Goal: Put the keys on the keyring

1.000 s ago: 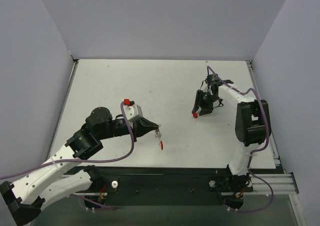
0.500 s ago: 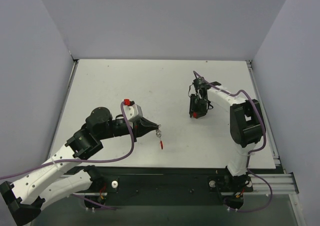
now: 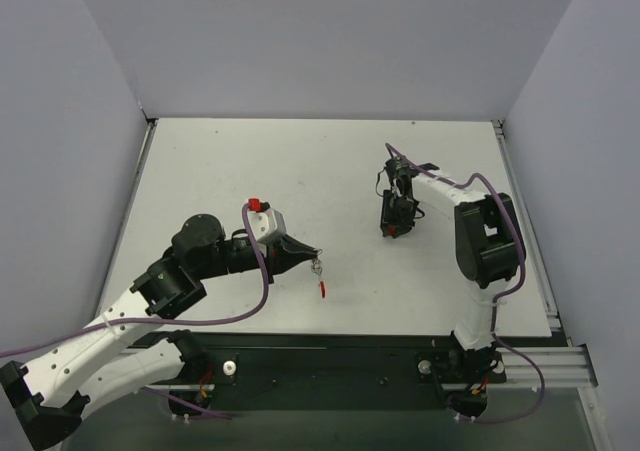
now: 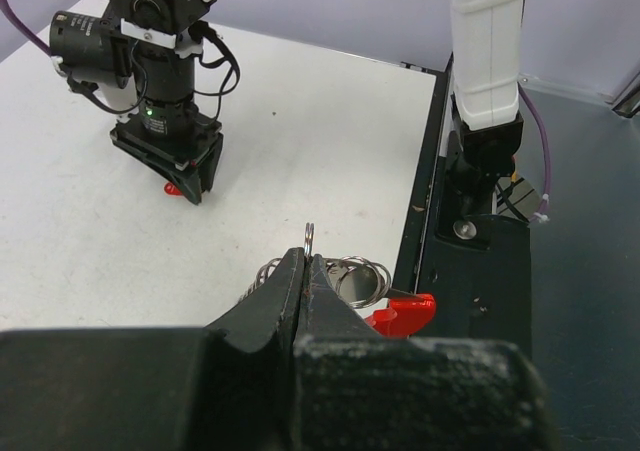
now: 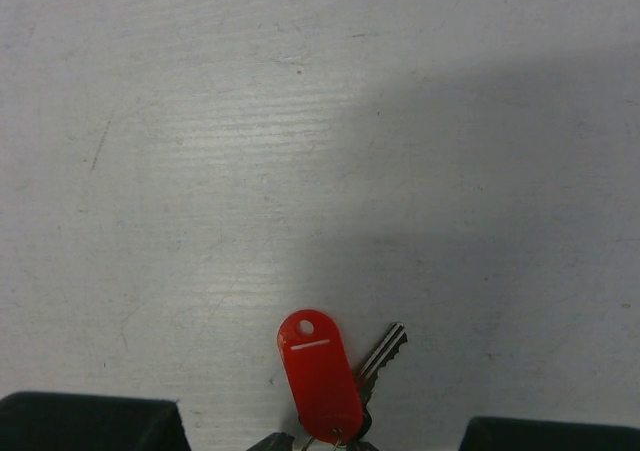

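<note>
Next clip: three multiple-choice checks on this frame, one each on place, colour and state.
1. The keys lie: A on the table under the right gripper; B on the black rail; C against the back wall.
2. Their tag is: A blue; B red; C green.
3. The left gripper is: A wide open; B shut on the keyring; C out of view.
Key: A, the right wrist view shows them on the table; B, plainly red; B, its jaws are closed on it.

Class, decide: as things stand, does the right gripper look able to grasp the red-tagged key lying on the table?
Probably yes: the right gripper is open, its fingers either side of the red-tagged key, which lies on the table with nothing else near.
</note>
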`<state>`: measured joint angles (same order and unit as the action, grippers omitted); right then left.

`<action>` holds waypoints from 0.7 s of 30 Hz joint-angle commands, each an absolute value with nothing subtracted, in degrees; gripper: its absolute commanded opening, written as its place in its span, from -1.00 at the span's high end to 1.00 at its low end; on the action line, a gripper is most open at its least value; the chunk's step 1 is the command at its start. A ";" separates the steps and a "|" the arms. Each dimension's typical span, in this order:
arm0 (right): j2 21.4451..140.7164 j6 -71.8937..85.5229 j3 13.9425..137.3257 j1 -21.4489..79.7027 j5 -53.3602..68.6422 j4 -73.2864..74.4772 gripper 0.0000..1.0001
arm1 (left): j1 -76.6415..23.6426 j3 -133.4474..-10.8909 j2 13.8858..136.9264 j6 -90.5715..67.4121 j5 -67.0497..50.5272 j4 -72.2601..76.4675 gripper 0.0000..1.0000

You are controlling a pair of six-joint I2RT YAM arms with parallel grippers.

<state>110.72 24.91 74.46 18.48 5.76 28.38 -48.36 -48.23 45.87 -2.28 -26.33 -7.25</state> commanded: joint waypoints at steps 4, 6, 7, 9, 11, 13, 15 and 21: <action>111.71 26.46 76.46 18.72 6.42 29.79 0.61 | -49.04 -48.78 45.62 -1.49 -25.22 -6.24 1.00; 111.36 26.54 76.29 18.63 6.24 29.80 0.77 | -49.04 -48.95 45.62 -1.41 -25.14 -6.24 1.00; 111.27 26.46 76.29 18.63 6.15 29.88 0.81 | -49.04 -48.87 45.70 -1.41 -25.14 -6.24 1.00; 110.66 26.37 76.20 18.63 6.15 29.88 0.92 | -49.04 -48.96 45.79 -1.41 -25.14 -6.15 1.00; 110.04 26.19 76.20 18.72 6.15 29.97 1.00 | -49.04 -48.87 45.88 -1.41 -25.05 -6.15 1.00; 109.43 25.58 76.20 18.63 6.15 30.06 1.00 | -49.13 -48.96 45.88 -1.32 -24.96 -6.24 1.00; 108.37 24.88 76.29 18.89 6.42 30.23 1.00 | -49.04 -48.95 45.97 -1.32 -24.87 -6.33 1.00; 103.28 19.17 76.47 20.91 4.32 30.32 1.00 | -49.13 -49.13 45.97 -1.23 -24.70 -6.42 1.00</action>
